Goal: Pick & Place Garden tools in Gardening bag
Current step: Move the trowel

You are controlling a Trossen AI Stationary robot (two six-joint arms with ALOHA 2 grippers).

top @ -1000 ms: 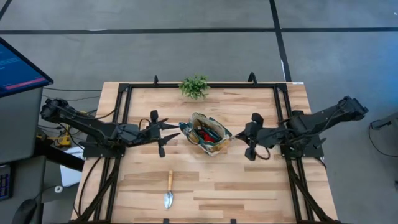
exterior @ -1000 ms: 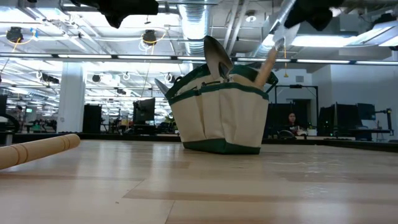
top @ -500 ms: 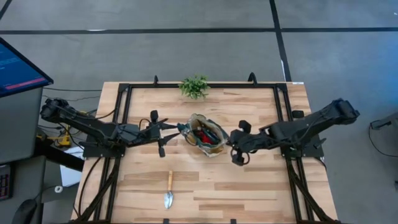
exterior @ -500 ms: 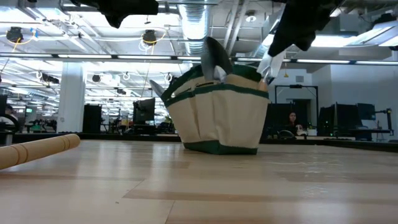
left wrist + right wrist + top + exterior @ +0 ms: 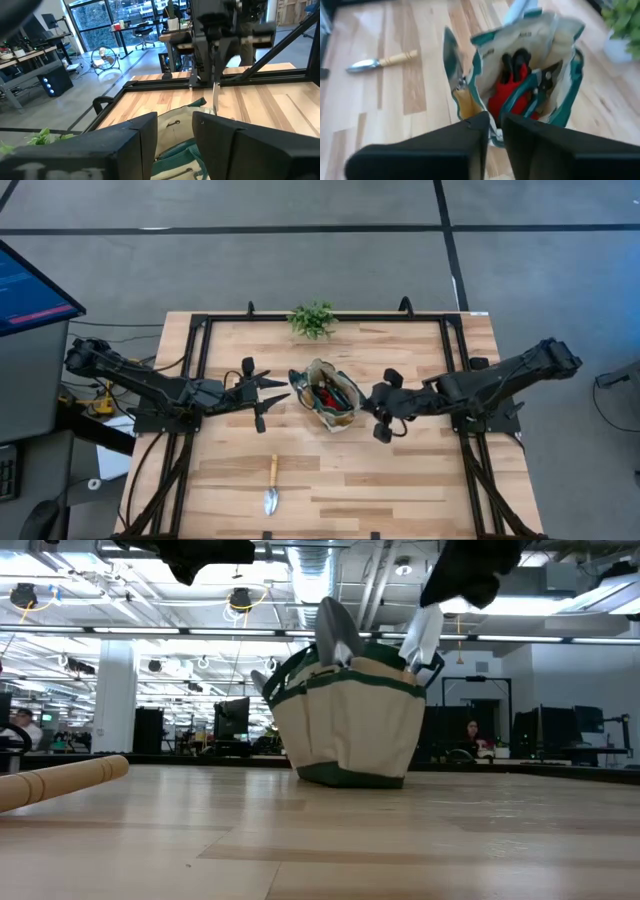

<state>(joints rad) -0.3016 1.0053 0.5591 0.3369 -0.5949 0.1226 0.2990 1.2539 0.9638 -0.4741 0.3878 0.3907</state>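
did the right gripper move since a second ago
Yes. The right gripper has moved in along the table toward the gardening bag, now at its rim.

Both my arms are dark, near-black, built of boxy jointed segments. Left arm (image 5: 150,385): thick links, thin black cables trailing off its base toward the table's edge. Right arm (image 5: 500,380): same dark casing, rounded housing at the far joint. My left gripper (image 5: 280,390) has two flat, blocky black fingers (image 5: 145,135) with squared edges. My right gripper (image 5: 370,402) has matching dark fingers (image 5: 485,131), matte, smooth-faced. Black knobs stick out beside each wrist.
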